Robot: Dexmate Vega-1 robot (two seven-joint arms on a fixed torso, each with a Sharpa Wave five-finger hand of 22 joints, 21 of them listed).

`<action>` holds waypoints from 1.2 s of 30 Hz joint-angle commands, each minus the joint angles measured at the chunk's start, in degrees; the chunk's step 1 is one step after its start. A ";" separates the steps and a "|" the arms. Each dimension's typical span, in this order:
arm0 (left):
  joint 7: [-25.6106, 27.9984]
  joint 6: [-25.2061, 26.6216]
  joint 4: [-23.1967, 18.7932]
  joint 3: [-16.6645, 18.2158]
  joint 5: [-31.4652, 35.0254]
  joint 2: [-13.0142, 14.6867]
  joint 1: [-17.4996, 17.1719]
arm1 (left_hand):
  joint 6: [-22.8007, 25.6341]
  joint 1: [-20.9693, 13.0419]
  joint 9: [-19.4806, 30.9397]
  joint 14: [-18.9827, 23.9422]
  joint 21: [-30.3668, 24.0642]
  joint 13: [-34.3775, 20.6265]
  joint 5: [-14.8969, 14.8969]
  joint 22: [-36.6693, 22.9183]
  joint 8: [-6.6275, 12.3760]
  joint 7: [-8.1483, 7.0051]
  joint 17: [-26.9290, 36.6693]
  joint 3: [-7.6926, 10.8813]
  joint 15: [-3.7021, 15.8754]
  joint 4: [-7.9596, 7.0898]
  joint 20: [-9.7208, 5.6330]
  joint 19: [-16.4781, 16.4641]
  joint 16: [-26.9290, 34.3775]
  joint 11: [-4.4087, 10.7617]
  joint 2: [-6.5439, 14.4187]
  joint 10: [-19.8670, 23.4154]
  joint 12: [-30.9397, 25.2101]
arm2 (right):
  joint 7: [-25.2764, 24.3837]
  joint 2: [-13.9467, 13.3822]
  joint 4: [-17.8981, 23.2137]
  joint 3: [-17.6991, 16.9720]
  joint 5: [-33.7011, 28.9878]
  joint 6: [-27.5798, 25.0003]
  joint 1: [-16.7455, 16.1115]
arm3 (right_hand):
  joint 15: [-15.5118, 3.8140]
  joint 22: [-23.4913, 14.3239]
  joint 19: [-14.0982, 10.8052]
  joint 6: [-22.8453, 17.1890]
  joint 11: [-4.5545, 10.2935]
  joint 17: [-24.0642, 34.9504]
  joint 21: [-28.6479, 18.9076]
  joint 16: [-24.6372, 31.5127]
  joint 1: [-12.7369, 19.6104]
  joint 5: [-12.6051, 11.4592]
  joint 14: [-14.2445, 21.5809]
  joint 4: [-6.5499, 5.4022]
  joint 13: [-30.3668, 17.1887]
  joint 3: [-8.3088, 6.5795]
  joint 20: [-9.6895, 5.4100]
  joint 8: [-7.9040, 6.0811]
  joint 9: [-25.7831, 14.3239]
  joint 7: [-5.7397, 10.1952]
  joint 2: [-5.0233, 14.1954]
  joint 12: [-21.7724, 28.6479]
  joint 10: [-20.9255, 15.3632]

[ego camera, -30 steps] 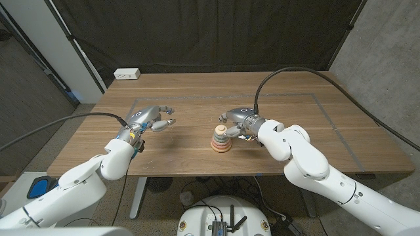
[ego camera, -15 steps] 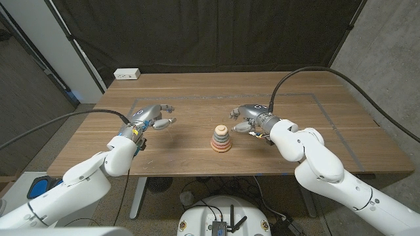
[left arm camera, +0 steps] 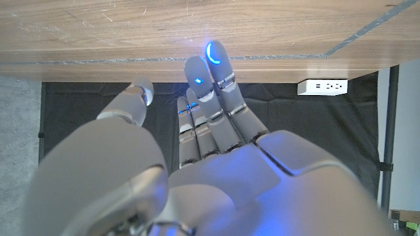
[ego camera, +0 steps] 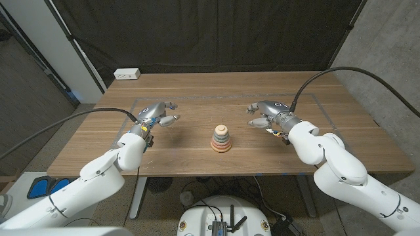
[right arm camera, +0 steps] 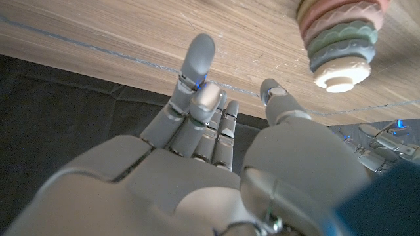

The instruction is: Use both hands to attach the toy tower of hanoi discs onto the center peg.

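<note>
While discs [ego camera: 221, 138] sit stacked | left hand [ego camera: 157, 115] fingers loose, empty | right hand [ego camera: 266, 113] fingers loose, empty

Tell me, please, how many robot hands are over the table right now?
2. The left hand is at the table's left, the right hand at its right. Both are empty and apart from the disc tower standing between them.

The grey metal right robot hand [right arm camera: 216, 164] shows its back, with its fingers [right arm camera: 197, 62] stretched out and holding nothing. The fingers reach toward the brown wooden table [right arm camera: 131, 33]. A stack of pastel-coloured toy discs on a pale peg [right arm camera: 341, 46] stands on this table, apart from the robot hand. A black curtain [right arm camera: 59, 111] hangs behind.
</note>
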State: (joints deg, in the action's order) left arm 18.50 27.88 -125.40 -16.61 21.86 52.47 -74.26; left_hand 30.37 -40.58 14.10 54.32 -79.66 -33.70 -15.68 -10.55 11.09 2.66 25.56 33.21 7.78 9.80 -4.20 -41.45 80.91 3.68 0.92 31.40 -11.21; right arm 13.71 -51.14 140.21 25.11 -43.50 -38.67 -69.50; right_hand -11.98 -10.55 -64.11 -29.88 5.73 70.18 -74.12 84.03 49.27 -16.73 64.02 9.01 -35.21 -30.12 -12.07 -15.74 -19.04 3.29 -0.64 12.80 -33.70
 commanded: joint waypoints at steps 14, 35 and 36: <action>1.66 1.92 -0.51 -0.92 -3.00 3.08 3.22 | -0.63 0.47 -0.02 -0.56 0.20 0.11 -0.08 0.06 0.13 -0.18 -0.05 0.43 4.67 -0.04 -4.98 -0.22 -0.28 0.12 0.02 -0.59 -0.10 | -20.36 1.80 -5.39 4.84 2.16 -8.82 -1.79 | -0.40 0.05 -0.05 -0.35 0.66 0.28 0.48 0.71 0.42 -0.43 0.88 0.24 0.22 -0.61 -0.68 -0.29 -0.20 1.79 0.73 0.52 -1.87; 2.05 5.67 0.89 -5.25 -1.02 1.82 7.67 | -0.81 0.88 -0.14 -0.19 0.43 0.38 -0.04 0.13 0.29 -0.26 -0.09 0.54 4.68 -0.07 -5.22 -0.54 -0.18 0.01 0.06 -0.77 -0.31 | -28.63 -0.23 -12.23 5.05 5.44 -7.19 0.29 | -0.33 -0.20 0.69 -1.07 0.27 0.24 0.85 0.79 -0.18 -0.54 -0.05 0.26 1.01 -0.57 -0.65 -0.04 0.12 0.97 -0.02 -1.49 1.50; 2.10 5.65 1.12 -5.44 -1.05 1.75 7.75 | -0.83 0.89 -0.14 -0.05 0.44 0.40 -0.04 0.14 0.29 -0.25 0.03 0.54 4.68 -0.07 -5.22 -0.54 -0.05 -0.07 0.04 -0.87 -0.28 | -28.93 -0.21 -12.53 5.03 5.70 -7.19 0.27 | -0.34 -0.15 0.89 -0.83 0.20 -0.05 0.97 0.49 -0.17 -0.58 -0.51 0.30 1.11 -0.61 -0.65 0.15 0.18 0.61 -0.12 -1.70 2.10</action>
State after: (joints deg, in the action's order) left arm 19.99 32.60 -125.86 -19.81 20.52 55.32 -68.44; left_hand 29.85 -39.97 13.83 53.82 -79.22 -33.16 -15.68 -10.39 11.09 2.57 25.48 33.36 7.67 9.65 -4.20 -41.46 80.87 3.52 0.91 30.96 -11.21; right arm -11.19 -50.42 130.97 29.49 -39.34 -45.97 -69.95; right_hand -12.42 -10.49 -63.47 -30.42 6.11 70.17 -73.47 84.69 49.69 -16.84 64.34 9.25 -34.23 -30.35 -11.87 -15.74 -18.86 4.58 -0.23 11.50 -32.77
